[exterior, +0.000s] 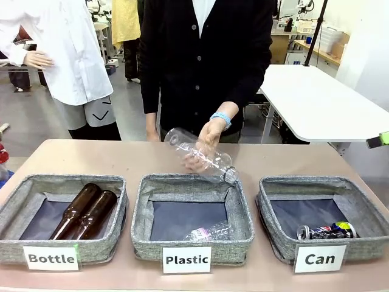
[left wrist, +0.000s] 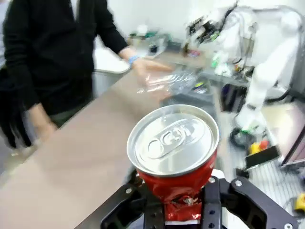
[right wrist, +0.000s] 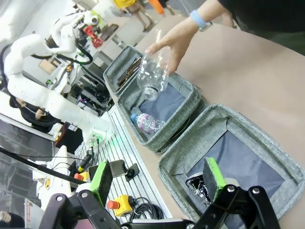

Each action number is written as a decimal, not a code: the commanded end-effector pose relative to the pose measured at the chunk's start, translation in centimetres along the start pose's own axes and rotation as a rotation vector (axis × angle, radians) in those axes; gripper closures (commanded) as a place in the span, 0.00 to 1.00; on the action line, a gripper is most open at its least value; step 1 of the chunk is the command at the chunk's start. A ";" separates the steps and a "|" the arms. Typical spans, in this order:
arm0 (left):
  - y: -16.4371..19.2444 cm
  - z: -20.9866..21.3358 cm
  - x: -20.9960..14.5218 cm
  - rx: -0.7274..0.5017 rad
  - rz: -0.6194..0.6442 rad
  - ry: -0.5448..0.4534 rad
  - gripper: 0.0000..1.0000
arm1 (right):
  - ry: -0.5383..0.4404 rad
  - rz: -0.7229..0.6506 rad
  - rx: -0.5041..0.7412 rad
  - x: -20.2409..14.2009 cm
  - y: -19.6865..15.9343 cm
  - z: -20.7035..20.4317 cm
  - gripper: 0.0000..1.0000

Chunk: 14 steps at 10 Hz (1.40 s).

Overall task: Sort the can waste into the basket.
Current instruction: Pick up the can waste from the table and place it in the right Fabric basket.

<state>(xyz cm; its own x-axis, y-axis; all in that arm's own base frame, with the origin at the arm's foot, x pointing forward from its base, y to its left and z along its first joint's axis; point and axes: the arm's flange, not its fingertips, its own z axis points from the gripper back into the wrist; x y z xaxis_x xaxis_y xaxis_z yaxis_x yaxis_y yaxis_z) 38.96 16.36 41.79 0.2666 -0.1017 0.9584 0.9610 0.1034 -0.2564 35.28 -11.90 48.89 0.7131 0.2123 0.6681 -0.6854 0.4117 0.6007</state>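
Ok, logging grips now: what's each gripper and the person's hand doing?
Left gripper: shut on the red can.
Right gripper: open, holding nothing.
Person's hand: holding a clear bottle.

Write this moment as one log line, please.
left hand: shut on crushed red metal can | right hand: open, above grey fabric "Can" basket | person's hand: lowering clear plastic bottle over "Plastic" basket

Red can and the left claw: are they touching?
Touching. The left wrist view shows the left claw shut on the crushed lower end of the red can, its silver top facing the camera.
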 end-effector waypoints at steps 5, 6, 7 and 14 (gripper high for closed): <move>2.0 -24.0 1.0 -0.345 0.147 0.058 0.72 | 0.009 0.017 -0.011 -0.1 -0.1 0.2 0.00; 2.7 -22.8 0.9 -0.290 0.152 0.077 0.72 | 0.009 0.017 -0.011 -0.1 -0.1 0.2 0.00; 2.8 -21.6 0.6 -0.270 0.155 0.072 0.72 | 0.009 0.017 -0.011 -0.1 -0.1 0.2 0.00; 1.7 -21.5 1.3 -0.225 0.155 0.083 0.72 | 0.009 0.017 -0.011 -0.1 -0.1 0.2 0.00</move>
<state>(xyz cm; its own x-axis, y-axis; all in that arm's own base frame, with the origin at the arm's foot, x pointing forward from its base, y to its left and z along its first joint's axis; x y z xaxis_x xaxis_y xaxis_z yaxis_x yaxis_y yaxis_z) 43.10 -4.74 39.05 0.3870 -0.1934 0.9016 0.9032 -0.1173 -0.4129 35.28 -11.91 48.88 0.7131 0.2125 0.6681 -0.6853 0.4119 0.6005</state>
